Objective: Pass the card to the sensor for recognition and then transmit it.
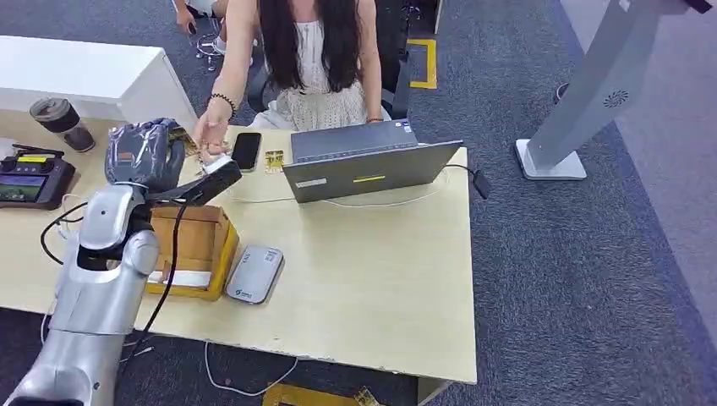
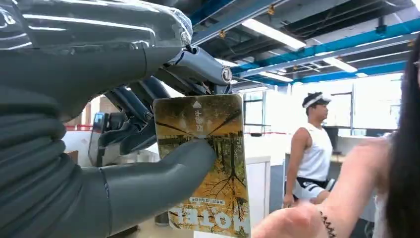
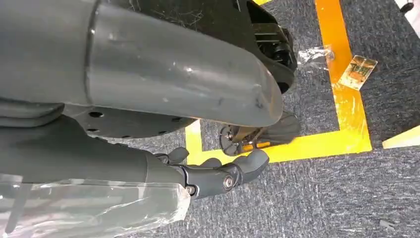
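Note:
My left hand (image 1: 210, 180) is raised over the back left of the table and pinches a yellow-brown hotel card (image 2: 208, 163) between thumb and fingers. The card stands upright, its picture side facing the wrist camera. In the head view the card (image 1: 217, 161) shows as a small golden-brown patch at my fingertips. A seated person's hand (image 1: 210, 131) reaches to it, fingers right by the card; the same hand (image 2: 302, 220) is blurred in the wrist view. The grey sensor box (image 1: 254, 273) lies flat on the table nearer me. My right hand (image 3: 218, 178) hangs over the carpet, holding nothing.
A wooden box (image 1: 193, 245) sits under my left forearm beside the sensor. An open laptop (image 1: 363, 161), a black phone (image 1: 246, 150) and a small card (image 1: 273, 161) lie behind. A controller (image 1: 30, 178) and a cup (image 1: 61, 123) stand at the left. A white stand (image 1: 583, 110) rises on the right.

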`<state>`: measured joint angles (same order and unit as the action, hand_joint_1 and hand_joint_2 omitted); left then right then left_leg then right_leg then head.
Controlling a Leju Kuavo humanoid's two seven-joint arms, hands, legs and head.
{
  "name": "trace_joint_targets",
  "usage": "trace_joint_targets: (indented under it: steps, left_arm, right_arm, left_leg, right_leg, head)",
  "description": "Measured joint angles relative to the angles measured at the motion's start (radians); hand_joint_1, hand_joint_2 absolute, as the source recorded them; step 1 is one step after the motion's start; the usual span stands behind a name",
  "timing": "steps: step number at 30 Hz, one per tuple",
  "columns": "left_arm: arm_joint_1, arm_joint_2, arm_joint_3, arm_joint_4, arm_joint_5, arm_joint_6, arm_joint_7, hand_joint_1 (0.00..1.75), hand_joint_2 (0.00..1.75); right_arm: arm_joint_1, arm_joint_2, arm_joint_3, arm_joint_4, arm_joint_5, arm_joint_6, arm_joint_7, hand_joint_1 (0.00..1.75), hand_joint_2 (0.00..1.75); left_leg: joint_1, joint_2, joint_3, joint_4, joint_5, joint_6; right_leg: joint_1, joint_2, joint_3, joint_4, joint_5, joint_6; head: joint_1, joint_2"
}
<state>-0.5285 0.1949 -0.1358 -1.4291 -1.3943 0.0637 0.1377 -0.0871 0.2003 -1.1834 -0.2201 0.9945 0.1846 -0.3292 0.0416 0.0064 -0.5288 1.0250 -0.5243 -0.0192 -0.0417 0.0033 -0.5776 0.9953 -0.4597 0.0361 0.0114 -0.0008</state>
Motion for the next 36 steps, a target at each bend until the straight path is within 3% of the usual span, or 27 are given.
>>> trace_joint_targets:
  steps: [10, 11, 12, 22, 27, 31, 34, 36]
  left_arm:
    - [-0.172, 0.024, -0.005, 0.203, -0.04, 0.034, 0.023, 1.75, 1.75]
    - [-0.18, 0.026, -0.005, 0.223, -0.04, 0.041, 0.025, 1.55, 1.75]
    - [-0.183, 0.027, -0.005, 0.237, -0.041, 0.051, 0.028, 0.0, 1.75]
    - [-0.168, 0.048, -0.005, 0.318, -0.034, 0.15, 0.019, 0.0, 1.75]
    - [-0.12, 0.053, -0.003, 0.299, 0.021, 0.177, -0.036, 0.0, 1.75]
    - [0.037, 0.047, 0.016, 0.145, 0.181, 0.23, -0.142, 0.0, 1.75]
    - [0.22, 0.039, 0.055, -0.023, 0.405, 0.237, -0.261, 0.0, 1.75]
    - [0.346, 0.026, 0.101, -0.114, 0.593, 0.194, -0.367, 0.0, 1.75]
  right_arm:
    - [-0.008, 0.008, 0.029, 0.007, 0.035, 0.0, 0.03, 0.0, 0.0]
    - [-0.007, 0.009, 0.031, 0.007, 0.036, 0.0, 0.03, 0.0, 0.0]
    - [-0.007, 0.01, 0.032, 0.007, 0.041, 0.0, 0.033, 0.0, 0.0]
    - [-0.005, 0.01, 0.04, 0.008, 0.051, 0.0, 0.035, 0.0, 0.0]
    - [-0.004, 0.01, 0.042, 0.008, 0.05, 0.0, 0.035, 0.0, 0.0]
    - [-0.001, 0.01, 0.041, 0.008, 0.013, 0.0, 0.024, 0.0, 0.0]
    - [0.003, 0.01, 0.027, 0.007, -0.021, 0.0, 0.002, 0.0, 0.0]
    - [0.005, 0.01, 0.014, 0.007, -0.047, 0.0, -0.01, 0.0, 0.0]
  left_leg:
    - [0.0, 0.0, 0.0, 0.0, 0.001, 0.0]
    - [0.0, 0.0, 0.0, 0.0, 0.001, 0.0]
    - [0.0, 0.0, 0.0, 0.0, 0.001, 0.0]
    - [0.0, 0.0, -0.001, 0.0, 0.0, 0.0]
    - [0.0, 0.0, -0.001, 0.0, 0.0, 0.0]
    - [0.0, 0.002, -0.001, 0.0, 0.0, 0.0]
    - [0.0, 0.005, -0.001, 0.0, -0.004, 0.001]
    - [0.0, 0.007, 0.0, 0.0, -0.005, 0.001]
  right_leg:
    - [0.0, 0.0, 0.0, 0.0, 0.001, 0.0]
    - [0.0, 0.0, 0.0, 0.0, 0.001, 0.0]
    - [0.0, 0.0, 0.0, 0.0, 0.001, 0.0]
    - [0.0, 0.0, -0.001, 0.0, 0.001, 0.0]
    - [0.0, 0.0, 0.0, 0.0, 0.001, 0.0]
    - [0.0, 0.002, 0.0, 0.0, -0.001, 0.0]
    - [0.0, 0.004, 0.0, 0.0, -0.002, -0.001]
    - [0.0, 0.005, -0.001, 0.0, -0.003, -0.001]
  head:
    - [0.0, 0.0]
    - [0.0, 0.0]
    - [0.0, 0.0]
    - [0.0, 0.0]
    - [0.0, 0.0]
    - [0.0, 0.0]
    - [0.0, 0.0]
    - [0.0, 0.0]
